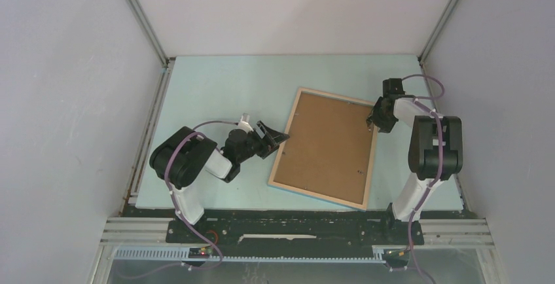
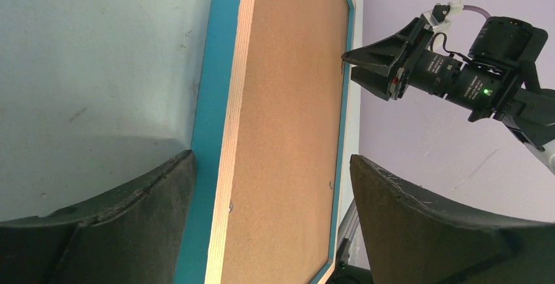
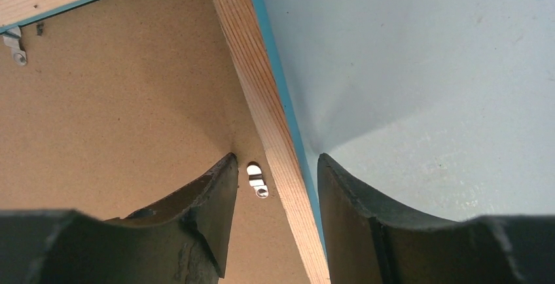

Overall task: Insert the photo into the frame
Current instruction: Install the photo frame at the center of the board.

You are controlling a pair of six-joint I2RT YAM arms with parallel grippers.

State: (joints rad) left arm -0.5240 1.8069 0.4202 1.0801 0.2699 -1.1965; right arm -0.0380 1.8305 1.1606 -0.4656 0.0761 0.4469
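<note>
Frame: face-down on the desk, wood back up, brown backing board seated in it; long axis runs near-to-far, slightly skewed. Right tool: fingers spread, astride the right rail beside a metal turn clip — the nearer arm for that clip. Left tool: spread wide, empty, just off the left rail. Photo: in no view — whether it lies under the board cannot be told.

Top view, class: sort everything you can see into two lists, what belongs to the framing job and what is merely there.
Belongs to the job:
- frame, lying back up
- backing board set in it
- metal clip on the board
- left hand
- right hand

Merely there:
- table
- grey walls
</note>
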